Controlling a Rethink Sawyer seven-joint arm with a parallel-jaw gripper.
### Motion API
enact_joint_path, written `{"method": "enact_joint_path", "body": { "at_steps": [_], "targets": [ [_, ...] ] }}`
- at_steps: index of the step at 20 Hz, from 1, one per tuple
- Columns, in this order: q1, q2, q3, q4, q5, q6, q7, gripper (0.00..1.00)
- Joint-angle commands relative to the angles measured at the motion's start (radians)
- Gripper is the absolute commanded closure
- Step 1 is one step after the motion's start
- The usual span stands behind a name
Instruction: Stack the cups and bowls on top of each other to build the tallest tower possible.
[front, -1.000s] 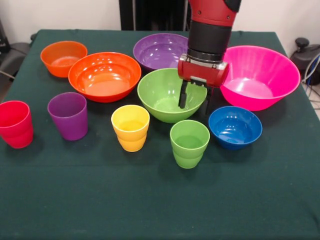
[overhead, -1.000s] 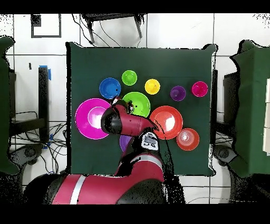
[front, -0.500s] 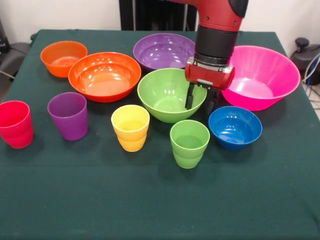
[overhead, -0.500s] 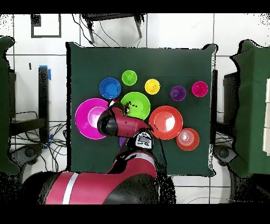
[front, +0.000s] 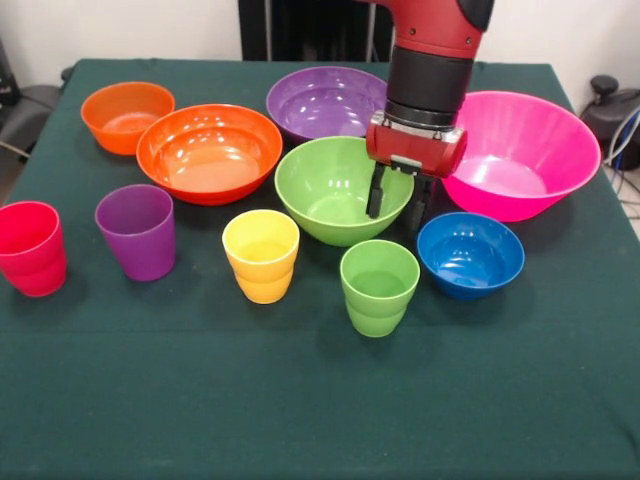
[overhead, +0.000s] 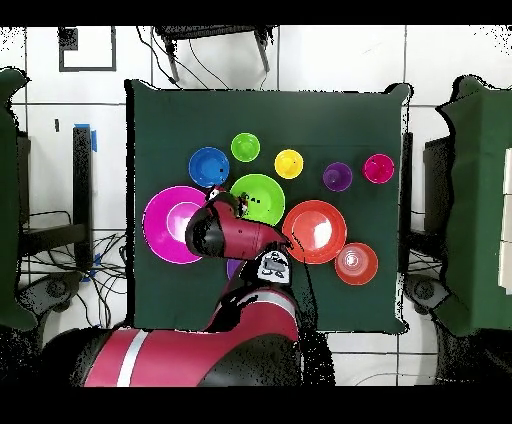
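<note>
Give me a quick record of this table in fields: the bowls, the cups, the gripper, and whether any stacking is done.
bowls: six, all upright and separate: pink bowl, large orange bowl, purple bowl, lime green bowl, small blue bowl, small orange bowl
cups: red cup, purple cup, yellow cup, green cup
gripper: open, at lime green bowl's rim
tower: not begun

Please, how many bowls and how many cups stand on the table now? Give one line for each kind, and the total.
Bowls: 6, pink, big orange, purple, green, blue, small orange
Cups: 4, red, purple, yellow, green
Total: 10
</note>
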Motion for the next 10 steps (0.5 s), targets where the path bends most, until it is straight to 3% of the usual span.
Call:
{"method": "enact_joint_path", "body": {
  "at_steps": [1,10],
  "targets": [
    [0.014,-0.023,0.046,0.035,0.027,0.052,0.157,0.00],
    [0.045,-0.059,0.022,0.052,0.044,0.082,0.164,0.00]
  ]
}}
